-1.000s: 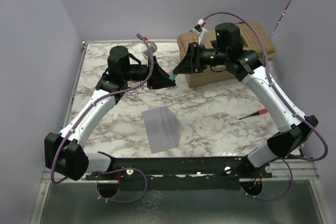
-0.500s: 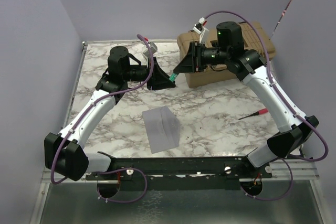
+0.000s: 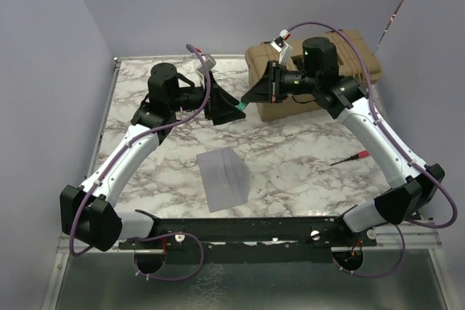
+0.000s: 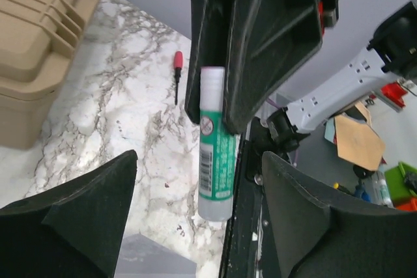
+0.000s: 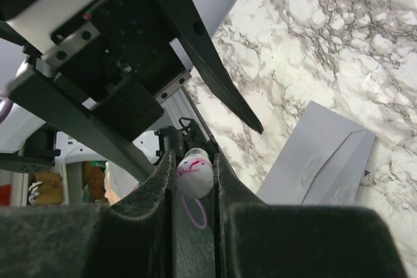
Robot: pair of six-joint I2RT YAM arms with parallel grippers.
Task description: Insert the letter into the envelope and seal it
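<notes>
The right claw (image 5: 194, 164) clamps a glue stick (image 4: 215, 154) mid-air, seemingly offering it to the left claw (image 3: 236, 112), spread wide opposite; the envelope (image 3: 224, 178) lies flat on the desk (image 3: 305, 147) below, the letter unseen

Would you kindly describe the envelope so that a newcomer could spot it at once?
On the marble table, look near the middle of its front edge: the envelope lies flat there. It is a plain blue-grey paper rectangle, unlike the bulky tan toolbox at the far right or the thin red-handled screwdriver.
</notes>
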